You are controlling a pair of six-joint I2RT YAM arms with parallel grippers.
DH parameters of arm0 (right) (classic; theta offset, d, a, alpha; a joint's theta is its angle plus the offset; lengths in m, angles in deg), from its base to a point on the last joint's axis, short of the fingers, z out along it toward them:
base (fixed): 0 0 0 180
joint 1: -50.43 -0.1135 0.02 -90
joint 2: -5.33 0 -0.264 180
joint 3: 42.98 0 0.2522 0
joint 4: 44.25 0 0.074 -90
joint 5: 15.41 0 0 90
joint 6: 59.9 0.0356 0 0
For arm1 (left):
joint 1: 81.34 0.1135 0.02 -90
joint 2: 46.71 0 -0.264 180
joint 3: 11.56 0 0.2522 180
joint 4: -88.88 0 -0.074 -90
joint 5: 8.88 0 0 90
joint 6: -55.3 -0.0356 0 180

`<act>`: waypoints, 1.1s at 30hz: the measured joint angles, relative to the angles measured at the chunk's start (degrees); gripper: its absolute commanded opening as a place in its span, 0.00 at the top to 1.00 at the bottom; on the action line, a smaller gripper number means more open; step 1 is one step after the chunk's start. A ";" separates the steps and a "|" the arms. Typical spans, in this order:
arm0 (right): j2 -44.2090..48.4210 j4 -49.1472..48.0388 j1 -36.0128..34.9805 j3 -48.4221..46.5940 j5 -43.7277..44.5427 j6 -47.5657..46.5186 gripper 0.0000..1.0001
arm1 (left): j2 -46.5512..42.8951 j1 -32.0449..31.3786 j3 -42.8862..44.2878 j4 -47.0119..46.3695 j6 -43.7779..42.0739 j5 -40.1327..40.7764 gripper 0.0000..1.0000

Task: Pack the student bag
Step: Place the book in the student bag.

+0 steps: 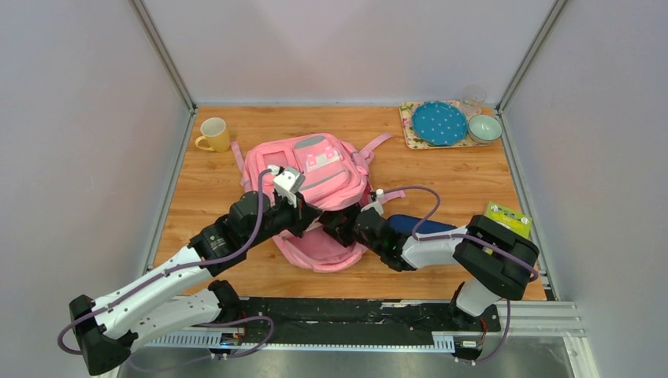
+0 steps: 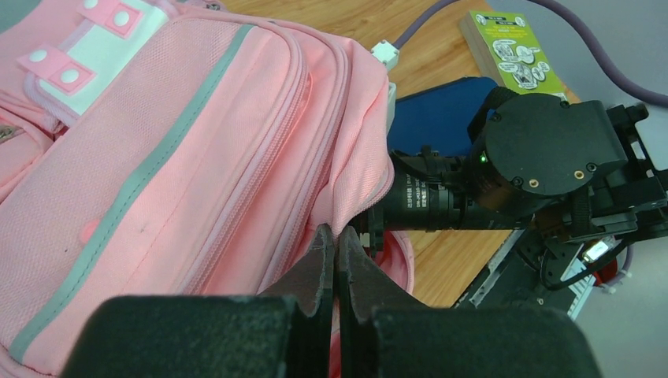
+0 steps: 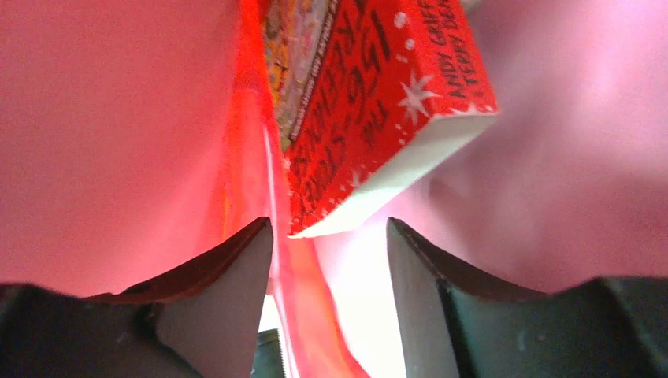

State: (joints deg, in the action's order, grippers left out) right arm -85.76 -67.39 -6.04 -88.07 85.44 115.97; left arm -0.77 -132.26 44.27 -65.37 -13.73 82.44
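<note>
The pink student bag (image 1: 315, 169) lies in the middle of the table with its opening towards the arms. My left gripper (image 1: 309, 214) is shut on the fabric edge of the bag's opening (image 2: 358, 185), its tips (image 2: 336, 236) pinching the flap up. My right gripper (image 1: 340, 224) reaches into the opening and its fingers are hidden in the top view. In the right wrist view it (image 3: 329, 228) is open inside the pink lining (image 3: 102, 118). A red book (image 3: 370, 102) lies just past its fingertips, not held.
A navy-blue pouch (image 1: 410, 224) and a green booklet (image 1: 506, 216) lie at the right, beside my right arm (image 2: 543, 150). A yellow mug (image 1: 214, 135) stands at the back left. A tray (image 1: 407, 126) with a blue plate, a bowl and a glass is at the back right.
</note>
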 measured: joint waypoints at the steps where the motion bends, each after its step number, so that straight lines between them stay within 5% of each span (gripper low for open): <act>1: 0.28 1.11 -0.13 -0.02 -0.15 -0.55 0.51 | -0.17 0.00 -0.15 -0.07 0.02 0.02 1.00; 5: -1.42 4.44 -0.20 -1.53 -0.96 -1.60 0.88 | -0.61 0.00 -0.39 -0.09 0.33 0.02 1.00; 12: -12.74 0.55 0.31 -11.39 -1.33 -1.99 0.96 | -1.05 0.02 -0.81 0.13 1.07 -0.22 1.00; 19: -18.45 -0.24 1.14 -19.61 -0.85 -3.76 0.80 | -2.12 0.72 -0.90 -0.31 1.27 1.25 1.00; 25: -17.09 -1.92 2.75 -11.74 0.98 -3.87 0.62 | -2.82 0.48 -2.40 0.15 1.51 0.57 1.00; 33: -10.23 -1.77 4.96 -7.34 0.26 -9.07 0.53 | -5.14 0.31 -3.39 1.11 1.62 1.53 1.00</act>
State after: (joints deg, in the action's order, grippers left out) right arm -95.98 -69.17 -1.07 -95.41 85.70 106.90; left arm -5.91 -131.95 40.88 -64.26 -12.11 83.97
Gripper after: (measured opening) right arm 0.434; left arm 0.014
